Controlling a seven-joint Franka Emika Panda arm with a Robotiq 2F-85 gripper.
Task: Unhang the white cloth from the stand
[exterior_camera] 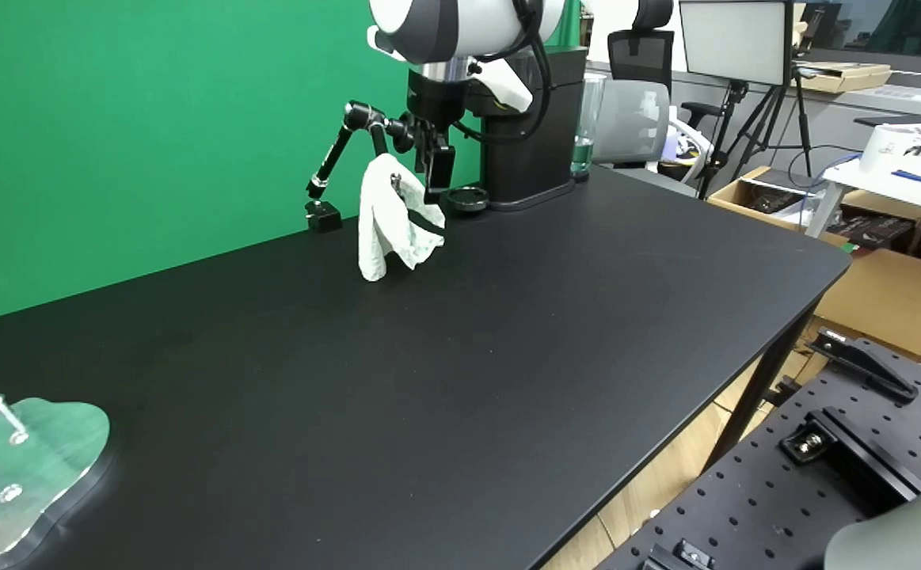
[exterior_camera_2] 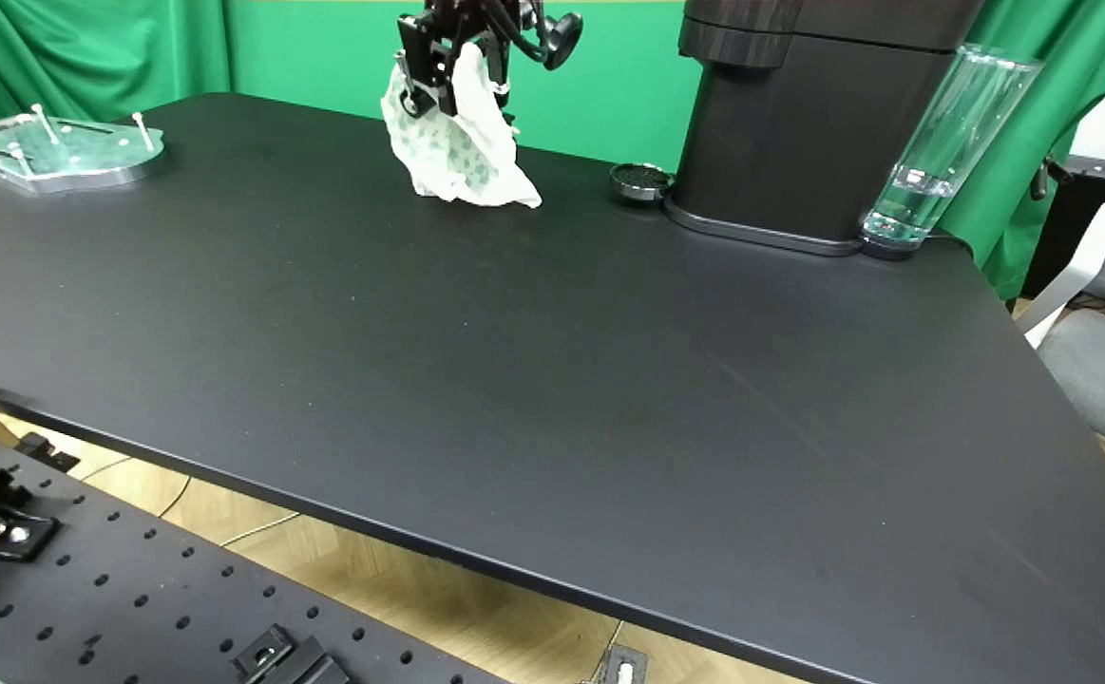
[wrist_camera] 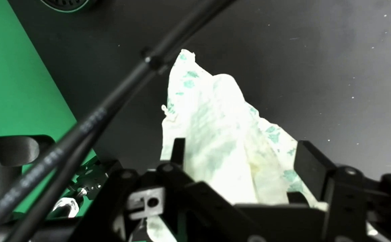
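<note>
The white cloth with green print hangs in folds from the black jointed stand by the green wall. The cloth also shows in an exterior view and in the wrist view. The stand shows in part at the lower left of the wrist view. My gripper is open, its two black fingers wide apart with cloth lying between them. In an exterior view the gripper points down at the cloth's upper part. The spot where the cloth rests on the stand is mostly hidden by gripper and cloth.
A black coffee machine stands beside the arm, with a clear water tank at its side. A small round black dish lies near the cloth. A clear board with white pegs lies on the black table.
</note>
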